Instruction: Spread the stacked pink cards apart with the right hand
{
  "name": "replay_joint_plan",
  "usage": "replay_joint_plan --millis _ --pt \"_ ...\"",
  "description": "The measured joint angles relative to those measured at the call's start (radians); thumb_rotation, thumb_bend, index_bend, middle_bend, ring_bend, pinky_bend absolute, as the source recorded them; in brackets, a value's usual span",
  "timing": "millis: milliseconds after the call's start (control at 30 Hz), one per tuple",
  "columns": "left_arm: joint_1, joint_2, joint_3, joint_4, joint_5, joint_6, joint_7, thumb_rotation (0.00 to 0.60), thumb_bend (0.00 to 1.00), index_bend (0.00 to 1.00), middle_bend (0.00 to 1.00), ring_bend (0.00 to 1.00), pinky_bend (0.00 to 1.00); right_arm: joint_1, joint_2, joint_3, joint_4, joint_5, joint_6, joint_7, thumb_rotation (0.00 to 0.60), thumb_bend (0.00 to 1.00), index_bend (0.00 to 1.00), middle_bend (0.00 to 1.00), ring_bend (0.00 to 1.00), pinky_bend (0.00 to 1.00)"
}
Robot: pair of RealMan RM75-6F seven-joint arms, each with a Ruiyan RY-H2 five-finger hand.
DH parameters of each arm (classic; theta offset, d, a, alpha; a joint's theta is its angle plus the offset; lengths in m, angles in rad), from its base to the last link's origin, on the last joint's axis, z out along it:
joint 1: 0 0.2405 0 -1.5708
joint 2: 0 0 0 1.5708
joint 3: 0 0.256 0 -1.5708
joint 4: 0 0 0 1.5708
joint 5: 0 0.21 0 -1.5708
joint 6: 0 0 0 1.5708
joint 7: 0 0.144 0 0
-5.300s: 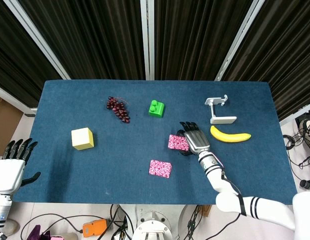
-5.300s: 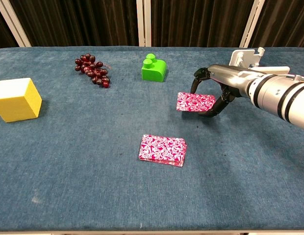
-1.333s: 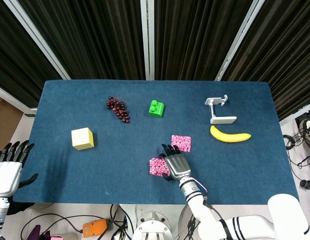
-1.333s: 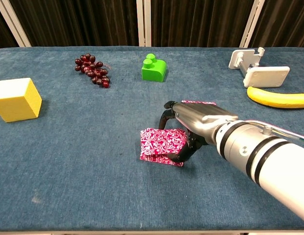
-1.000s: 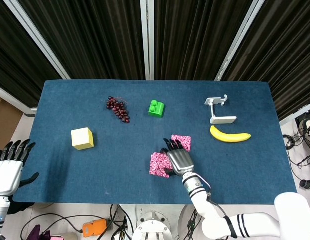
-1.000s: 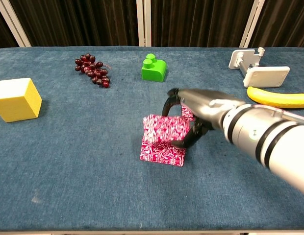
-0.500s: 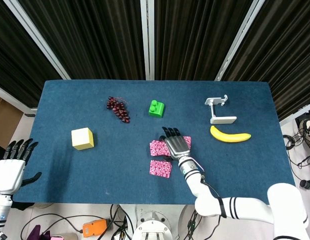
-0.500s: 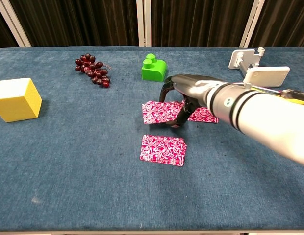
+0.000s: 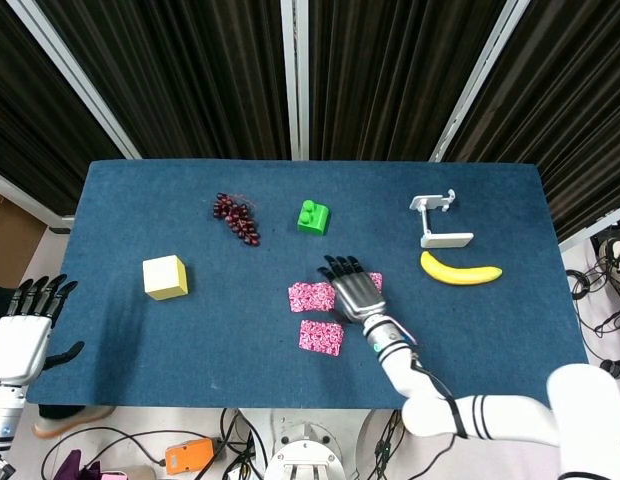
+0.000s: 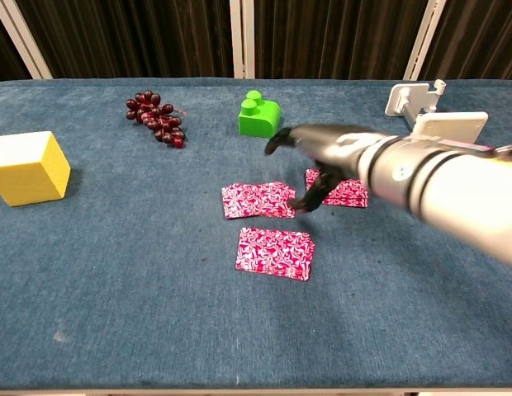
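Three pink patterned cards lie flat and apart on the blue table [image 10: 116,272]. One card [image 10: 258,200] [image 9: 310,297] sits left of my right hand. A second card [image 10: 274,252] [image 9: 321,337] lies nearer the front edge. The third card [image 10: 345,192] [image 9: 374,281] is partly hidden behind the hand. My right hand [image 10: 310,161] [image 9: 356,290] hovers just right of the first card with its fingers spread and lifted. Its thumb reaches down close to that card's right edge, and the hand holds nothing. My left hand [image 9: 25,330] hangs open off the table's front left corner.
Dark grapes [image 10: 155,120] and a green block [image 10: 259,115] sit toward the back. A yellow cube [image 10: 26,167] stands at the left. A white phone stand [image 10: 433,115] and a banana [image 9: 460,270] lie at the right, behind my right arm.
My right hand lifted a card off the front stack, carried it back and to the left, laid it flat and let go. The fingers have risen off it.
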Motion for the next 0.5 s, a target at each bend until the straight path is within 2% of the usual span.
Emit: replay_joint_plan --millis 67,233,333,500 --pt "-0.001 -0.001 -0.001 0.003 -0.001 -0.001 -0.007 0.6 0.1 0.11 0.06 0.0 0.0 -0.034 0.06 -0.023 -0.044 -0.063 0.039 0.02 0.6 0.52 0.18 0.03 0.0 0.0" --pt "-0.002 -0.002 -0.004 0.01 -0.006 0.0 -0.024 0.6 0.1 0.11 0.06 0.0 0.0 -0.147 0.235 -0.102 -0.132 -0.247 0.162 0.093 0.6 0.52 0.08 0.03 0.0 0.0" --pt "0.002 0.0 -0.004 0.008 -0.008 0.004 -0.03 0.6 0.1 0.11 0.06 0.0 0.0 -0.233 0.359 -0.16 -0.168 -0.363 0.237 0.186 0.6 0.52 0.01 0.03 0.0 0.0" --pt "0.013 -0.004 -0.005 0.002 -0.018 0.018 -0.034 0.6 0.1 0.11 0.06 0.0 0.0 -0.394 0.534 -0.256 -0.179 -0.519 0.377 0.383 0.6 0.52 0.0 0.02 0.0 0.0"
